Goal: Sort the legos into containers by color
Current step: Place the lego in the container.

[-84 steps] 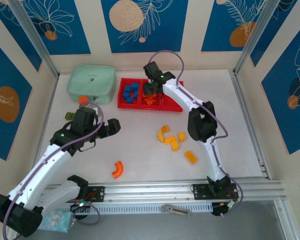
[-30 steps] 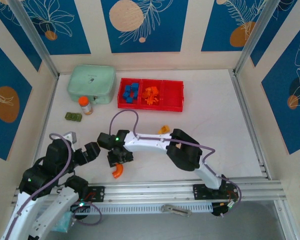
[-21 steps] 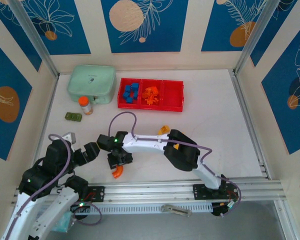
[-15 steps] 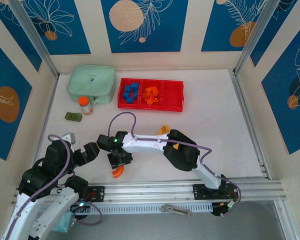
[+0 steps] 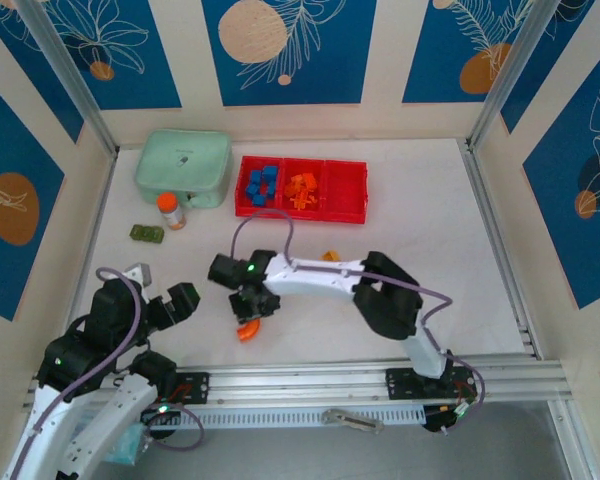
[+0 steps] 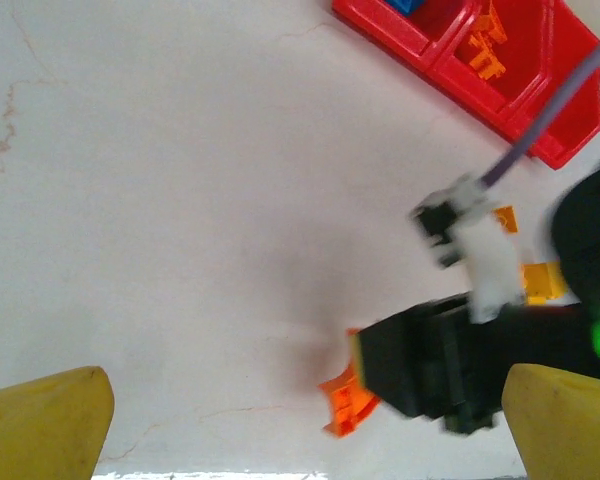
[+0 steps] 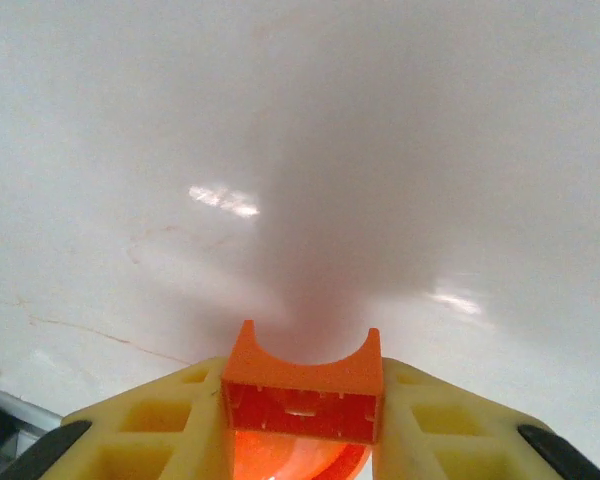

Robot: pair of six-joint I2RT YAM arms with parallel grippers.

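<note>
Change: the right gripper (image 5: 248,312), which a moment earlier hung half open over the curved orange brick (image 5: 247,331), had closed on it. The brick now sat a little farther from the near edge of the desk (image 5: 460,250).
Meaning: the pick-up looked done. What seemed left for this brick was the carry to the orange compartment.
Right gripper: narrow, pinching the brick from both sides between its yellow fingers (image 7: 160,425).
Left gripper (image 6: 305,430): spread wide, holding nothing, by the desk's near left corner.
Brick's place: in the grip, near the near edge and left of centre, apparently just off the surface, well apart from the red tray (image 5: 300,214).
Brick's look: bright, glossy orange plastic, arch-shaped, its boxy hollow end facing the wrist camera.
Tray: along the far edge, with blue bricks in the left compartment and orange in the middle.
</note>
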